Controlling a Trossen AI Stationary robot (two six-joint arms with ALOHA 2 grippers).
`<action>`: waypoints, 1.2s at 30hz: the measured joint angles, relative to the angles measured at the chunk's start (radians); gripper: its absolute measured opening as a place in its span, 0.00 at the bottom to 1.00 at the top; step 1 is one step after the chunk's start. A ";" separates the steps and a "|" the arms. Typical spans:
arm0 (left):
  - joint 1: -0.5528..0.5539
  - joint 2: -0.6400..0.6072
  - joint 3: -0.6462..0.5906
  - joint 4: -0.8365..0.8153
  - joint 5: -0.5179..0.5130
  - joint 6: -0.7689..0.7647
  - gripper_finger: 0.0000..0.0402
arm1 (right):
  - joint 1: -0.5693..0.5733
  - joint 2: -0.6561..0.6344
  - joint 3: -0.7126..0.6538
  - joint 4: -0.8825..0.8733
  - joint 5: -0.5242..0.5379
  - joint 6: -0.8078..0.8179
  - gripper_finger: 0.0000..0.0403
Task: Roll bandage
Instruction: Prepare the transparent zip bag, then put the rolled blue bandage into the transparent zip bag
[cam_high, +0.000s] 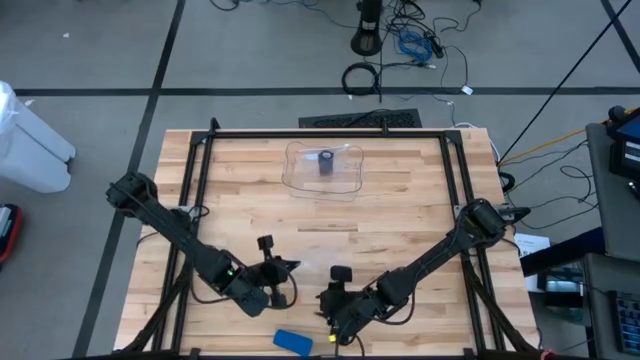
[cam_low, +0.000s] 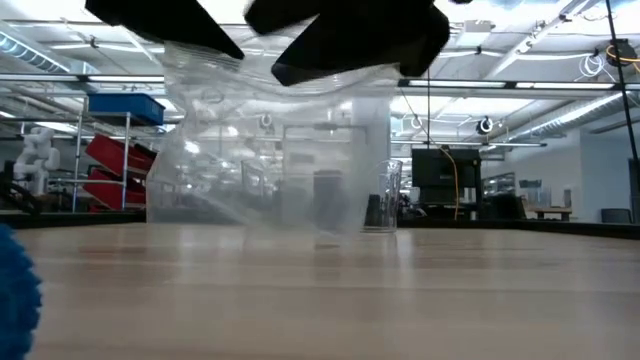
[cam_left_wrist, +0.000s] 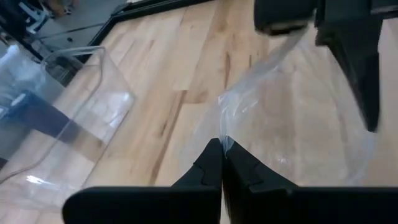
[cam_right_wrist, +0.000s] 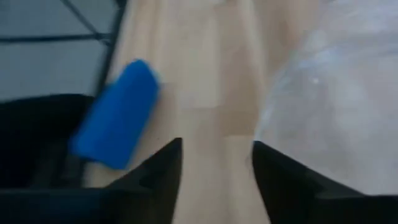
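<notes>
The left gripper is held above the table's near half, its fingers clenched on the edge of a clear plastic bag; the right gripper is hanging just beside it, jaws released and holding nothing, with the bag's film close by one finger; a blue bandage roll is lying on the wooden table just beside the right gripper, untouched; a dark roll is standing in a clear tray well apart at the far side.
</notes>
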 joint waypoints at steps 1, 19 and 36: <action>0.000 0.012 0.000 0.016 0.000 0.001 0.00 | -0.001 0.002 0.000 0.014 -0.044 0.033 0.47; 0.005 0.087 0.000 -0.078 -0.005 -0.109 0.00 | -0.031 0.167 0.000 0.393 -0.421 0.190 0.79; 0.032 0.083 0.000 -0.168 0.055 -0.214 0.00 | -0.032 0.216 0.000 0.387 -0.430 0.127 0.78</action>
